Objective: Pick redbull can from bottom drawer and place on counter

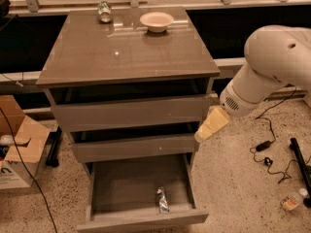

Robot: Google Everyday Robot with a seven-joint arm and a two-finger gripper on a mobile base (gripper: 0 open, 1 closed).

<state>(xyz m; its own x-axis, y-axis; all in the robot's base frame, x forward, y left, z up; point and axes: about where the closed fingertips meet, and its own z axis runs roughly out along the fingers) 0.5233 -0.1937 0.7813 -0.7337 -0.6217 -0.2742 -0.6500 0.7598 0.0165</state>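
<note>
The redbull can (162, 200) lies on its side in the open bottom drawer (124, 191), near the drawer's front right. The two drawers above stand slightly ajar. The counter (126, 52) is the glossy grey-brown top of the cabinet. My gripper (211, 125) shows as a pale beige tip at the end of the white arm (272, 62). It hangs beside the cabinet's right edge at the height of the middle drawer, above and to the right of the can, and is not touching it.
A stubby greenish can (104, 11) and a white bowl (156, 21) stand at the back of the counter. A cardboard box (19, 149) sits on the floor at left. Cables (267, 154) and a small bottle (291, 201) lie on the floor at right.
</note>
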